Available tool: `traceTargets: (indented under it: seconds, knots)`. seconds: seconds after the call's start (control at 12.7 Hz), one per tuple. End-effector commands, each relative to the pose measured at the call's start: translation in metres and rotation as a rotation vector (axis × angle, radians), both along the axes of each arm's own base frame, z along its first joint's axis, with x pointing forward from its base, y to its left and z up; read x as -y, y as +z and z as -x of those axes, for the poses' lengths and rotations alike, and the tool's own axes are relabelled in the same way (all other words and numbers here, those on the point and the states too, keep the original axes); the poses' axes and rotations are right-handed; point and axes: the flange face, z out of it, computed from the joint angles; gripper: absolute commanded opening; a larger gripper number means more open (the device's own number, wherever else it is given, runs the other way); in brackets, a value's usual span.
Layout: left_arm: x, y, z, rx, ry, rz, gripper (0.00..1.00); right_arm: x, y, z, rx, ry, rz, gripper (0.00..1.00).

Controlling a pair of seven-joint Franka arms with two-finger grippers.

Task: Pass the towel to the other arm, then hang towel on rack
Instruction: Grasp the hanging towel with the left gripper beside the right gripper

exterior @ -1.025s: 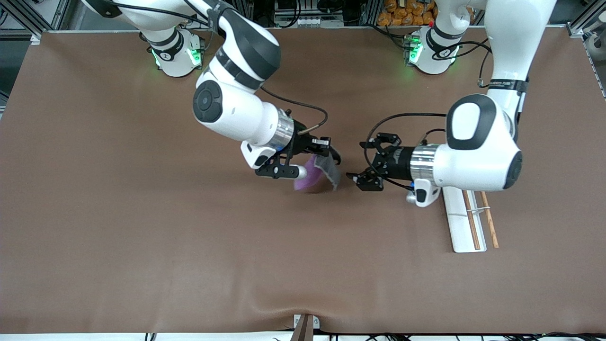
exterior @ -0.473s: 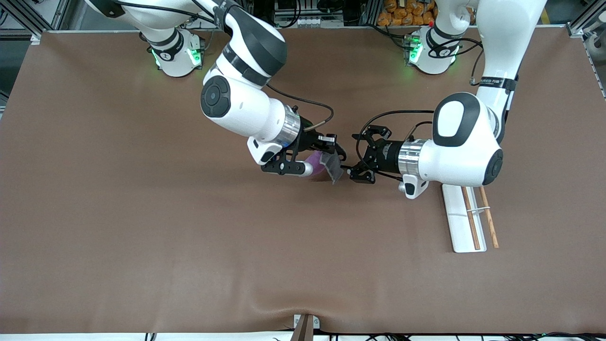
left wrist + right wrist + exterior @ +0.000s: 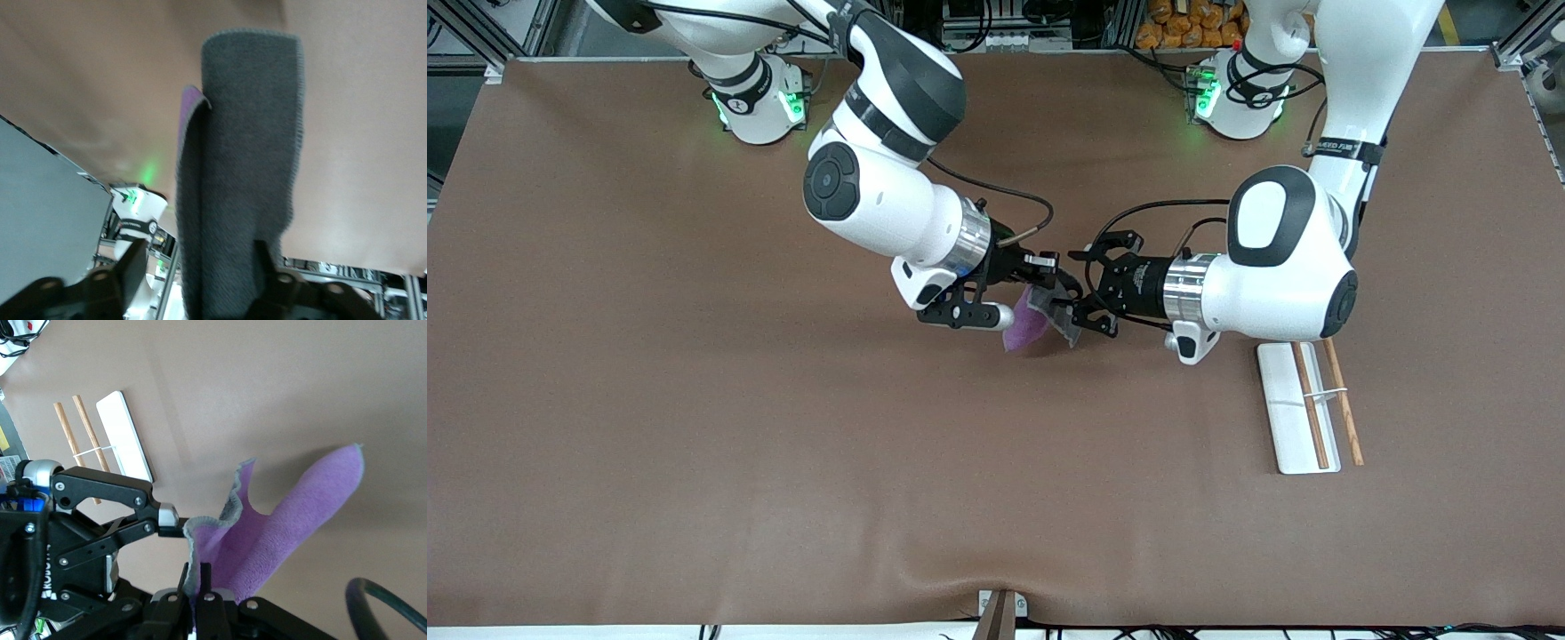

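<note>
Towel (image 3: 1035,322): purple/grey, folded, hanging above table. Rack (image 3: 1288,409): white base, two wooden rods, near left arm's end.

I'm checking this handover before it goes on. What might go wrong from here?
The right gripper pinches only one edge of the towel, which hangs free; if it lets go before the left gripper closes, the towel may drop to the table. The left gripper's fingers stand open around the towel, very near the right gripper, so they might collide. The rack lies under the left arm.
</note>
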Motion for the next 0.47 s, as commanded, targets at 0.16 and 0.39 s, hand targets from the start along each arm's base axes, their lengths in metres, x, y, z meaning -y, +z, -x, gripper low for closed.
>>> traceTargets:
  seconds: [0.16,0.39]
  knots:
    - [-0.0008,0.0059,0.0042,-0.009,0.052,0.024,0.19,-0.0018,0.0074,0.0005,-0.004,-0.014,-0.018,0.00]
    - [0.0000,0.0103,0.0021,-0.004,0.061,0.037,0.00,-0.0017,0.0076,0.0003,-0.002,-0.015,-0.019,0.00]
